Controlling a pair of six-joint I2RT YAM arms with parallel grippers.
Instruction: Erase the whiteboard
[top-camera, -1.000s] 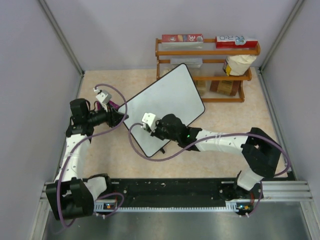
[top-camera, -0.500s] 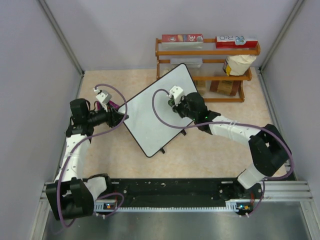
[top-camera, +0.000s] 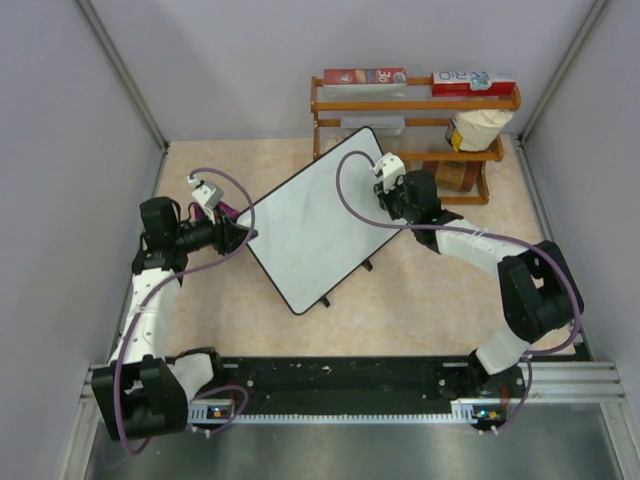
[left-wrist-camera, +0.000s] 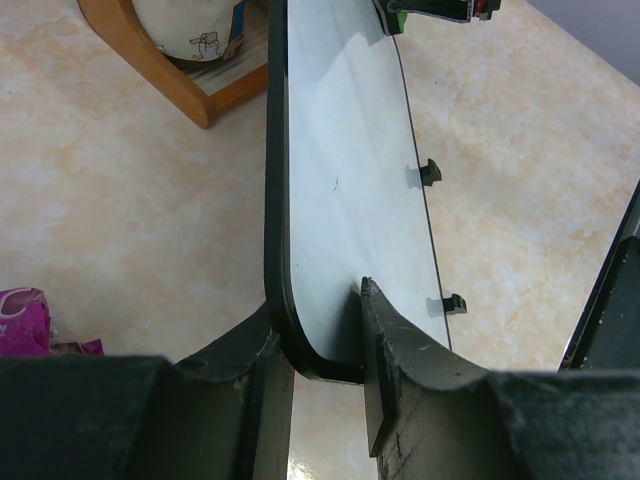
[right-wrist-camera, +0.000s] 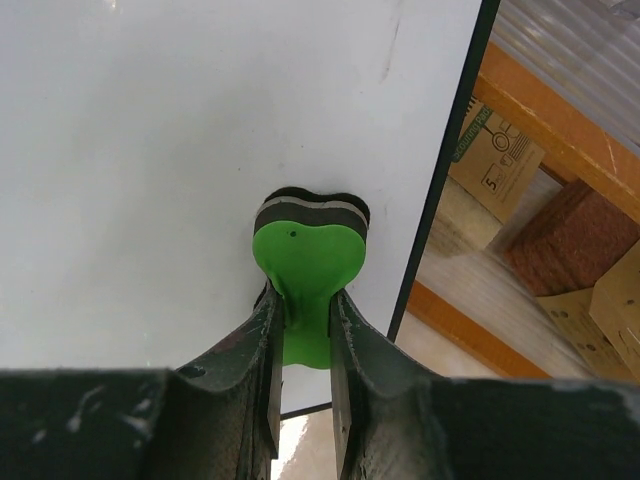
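Looks like a robotics lab test cell: closed in by plain grey panels (top-camera: 60, 150) on aluminium posts (top-camera: 122, 75), with left arm (top-camera: 150, 295) and right arm (top-camera: 470, 245) bolted to a metal rail (top-camera: 570, 378), plus a wooden rack (top-camera: 415, 100) of grocery boxes (top-camera: 365, 76) on the marbled table (top-camera: 420, 310).

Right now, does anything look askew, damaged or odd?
The whiteboard sits skewed diagonally, its corner pinched by the left hand while the right hand presses a green eraser near its edge. No damage or spills.

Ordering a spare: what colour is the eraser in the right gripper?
Bright green eraser with a dark pad; clearest in right wrist view.
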